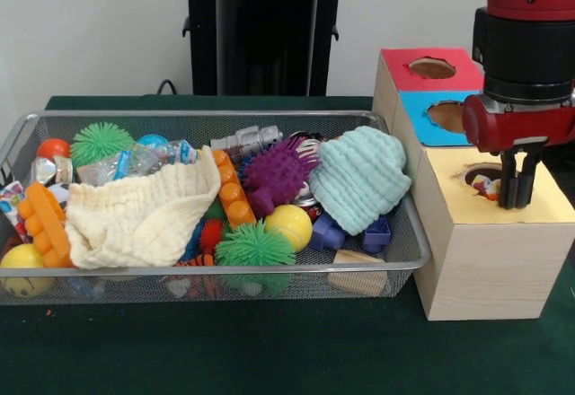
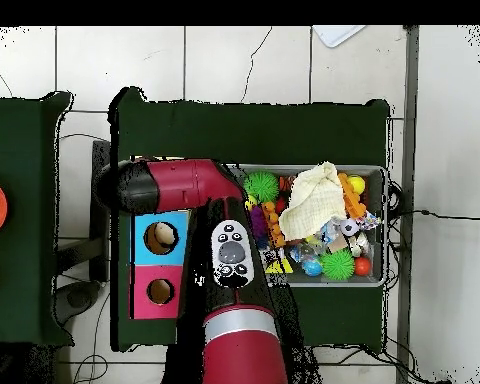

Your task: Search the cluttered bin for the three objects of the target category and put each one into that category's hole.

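Toys and cloths crowd the mesh bin [image 1: 409, 233]; yellow hole [image 1: 485, 178] seemingly holds something.

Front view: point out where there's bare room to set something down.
Free: the green table strip in front of the wire bin and wooden box, and the yellow box top left of its hole. Crowded: the bin is full, with cream cloth, mint cloth, purple spiky toy. The gripper hangs at the yellow hole.

A pale cream ribbed cloth [image 1: 139, 215] lies lower left of the frame; a mint green crinkled cloth [image 1: 359, 178] centre right; a purple spiky rubber ball [image 1: 274, 175] between; a wooden box with yellow, blue and red tops [image 1: 485, 224] right.
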